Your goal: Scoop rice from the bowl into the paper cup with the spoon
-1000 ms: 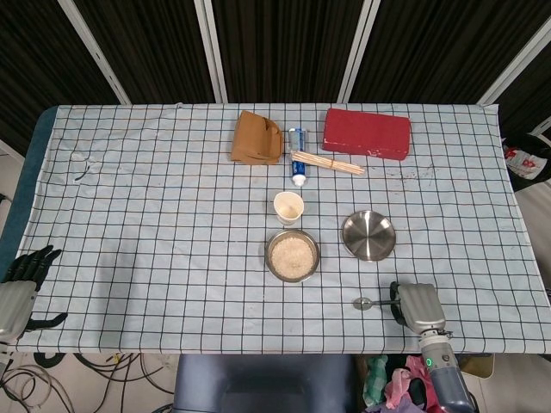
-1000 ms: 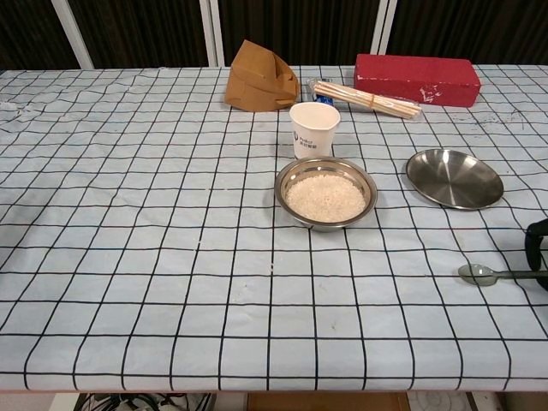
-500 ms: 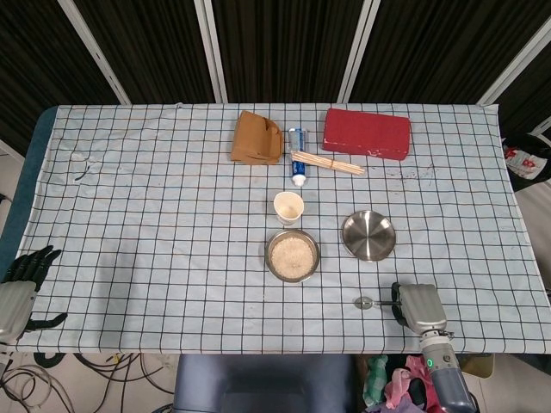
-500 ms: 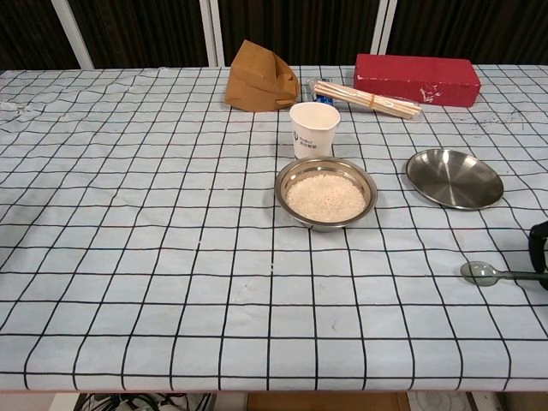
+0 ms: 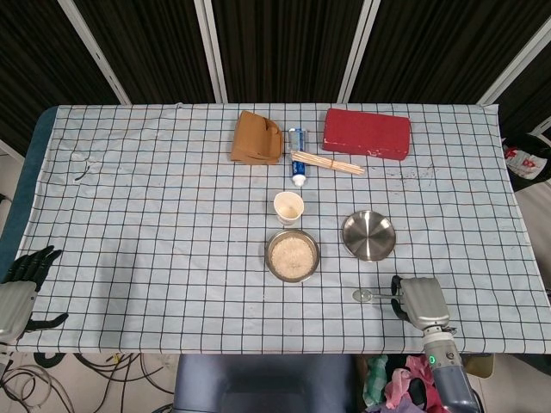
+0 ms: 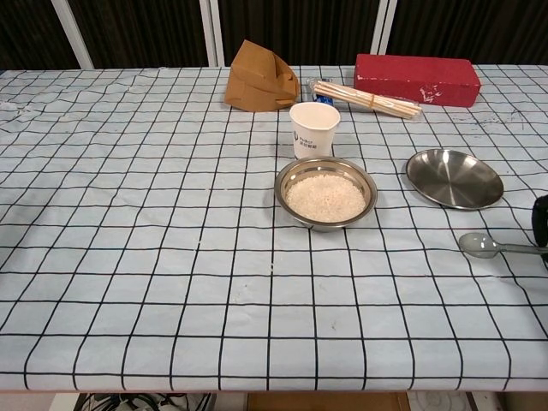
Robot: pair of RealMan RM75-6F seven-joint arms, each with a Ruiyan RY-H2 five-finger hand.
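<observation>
A steel bowl of white rice sits at the table's middle, with the white paper cup upright just behind it. My right hand is at the front right edge and grips the handle of a metal spoon, whose head points left toward the bowl and is well short of it. Off the table's front left corner, my left hand hangs with its fingers apart, holding nothing.
An empty steel plate lies right of the bowl, behind the spoon. At the back are a brown paper bag, a tube, a bundle of wooden sticks and a red box.
The right hand has shifted the spoon a little away from the front edge; in the chest view the spoon now sits higher. The left hand has not moved.
</observation>
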